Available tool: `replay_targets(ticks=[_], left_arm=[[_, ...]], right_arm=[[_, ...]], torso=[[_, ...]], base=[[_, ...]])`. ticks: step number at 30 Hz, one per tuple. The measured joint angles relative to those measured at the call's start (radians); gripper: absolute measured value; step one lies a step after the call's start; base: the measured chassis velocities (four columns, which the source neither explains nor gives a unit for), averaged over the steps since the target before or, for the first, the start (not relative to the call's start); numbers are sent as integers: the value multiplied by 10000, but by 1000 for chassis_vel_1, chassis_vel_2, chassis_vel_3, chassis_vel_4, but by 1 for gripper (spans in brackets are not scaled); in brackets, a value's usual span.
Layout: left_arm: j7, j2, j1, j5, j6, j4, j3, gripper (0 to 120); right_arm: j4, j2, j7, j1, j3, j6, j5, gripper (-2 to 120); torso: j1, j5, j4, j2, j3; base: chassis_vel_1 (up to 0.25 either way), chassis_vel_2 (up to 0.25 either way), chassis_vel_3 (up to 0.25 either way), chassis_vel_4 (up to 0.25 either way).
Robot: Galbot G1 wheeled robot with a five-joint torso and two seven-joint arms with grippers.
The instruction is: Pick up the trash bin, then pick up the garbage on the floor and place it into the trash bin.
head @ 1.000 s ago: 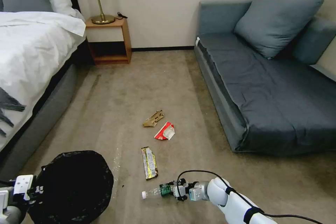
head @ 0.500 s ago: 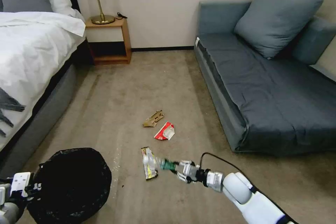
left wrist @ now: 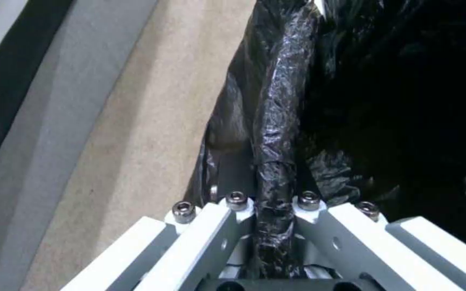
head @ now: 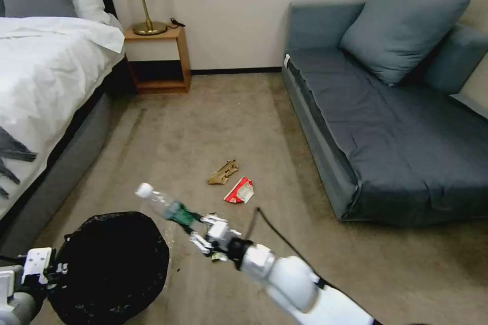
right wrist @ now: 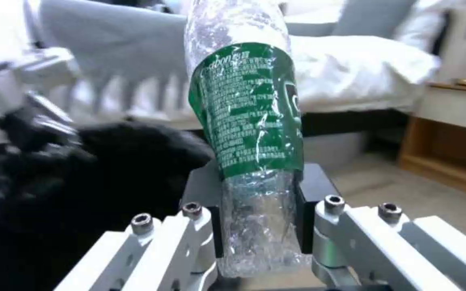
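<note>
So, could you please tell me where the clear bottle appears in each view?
Head view: bottle lower centre, in the right hand, cap toward the trash bin.
Left wrist view: not in it.
Right wrist view: bottle centre, upright between the pads.
Shared landmark: the black-lined trash bin.

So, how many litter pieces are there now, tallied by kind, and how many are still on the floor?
Clear bottle, held in the right gripper: 1
Crumpled tan paper, on the floor: 1
Red-and-white wrapper, on the floor: 1
Yellow-silver wrapper, on the floor, mostly hidden behind the gripper: 1
Total: 4, with 3 on the floor.
</note>
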Motion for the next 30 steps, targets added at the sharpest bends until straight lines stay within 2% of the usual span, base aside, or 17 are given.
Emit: replay_targets(ticks=[5, 14, 17, 20, 21, 25, 27, 30], left_arm=[[-5, -82, -5, 3, -1, -242, -7, 2], [-3, -52, -90, -20, -5, -232, 127, 2], [3, -61, -101, -26, -5, -233, 151, 2], [35, -61, -132, -43, -5, -233, 170, 2], [35, -61, -132, -43, -5, -233, 170, 2], [49, -15, -168, -86, -5, -149, 164, 2], [52, -3, -170, -96, -5, -139, 153, 2], [66, 43, -189, -104, -5, -57, 124, 2]], right_arm=[[-147, 104, -25, 508, -912, -108, 158, 23], [-397, 240, -141, 1332, -1764, -325, 389, 23], [-425, 244, -137, 1492, -1829, -385, 477, 30], [-430, 236, -127, 1601, -1930, -460, 453, 44], [-430, 236, -127, 1601, -1930, -460, 453, 44], [-476, 253, -220, 1401, -1877, -447, 178, 62], [-477, 256, -235, 1348, -1865, -432, 130, 65], [-547, 222, -212, 1249, -1872, -366, -380, 81]], torso=[[0, 1, -3, 0, 0], [0, 0, -2, 0, 0], [0, 1, -3, 0, 0], [0, 1, -3, 0, 0], [0, 1, -3, 0, 0], [0, 2, -3, 0, 0], [0, 1, -3, 0, 0], [0, 1, -3, 0, 0]], base=[[0, 0, 0, 0], [0, 0, 0, 0], [0, 0, 0, 0], [0, 0, 0, 0], [0, 0, 0, 0], [0, 0, 0, 0], [0, 0, 0, 0], [0, 0, 0, 0]])
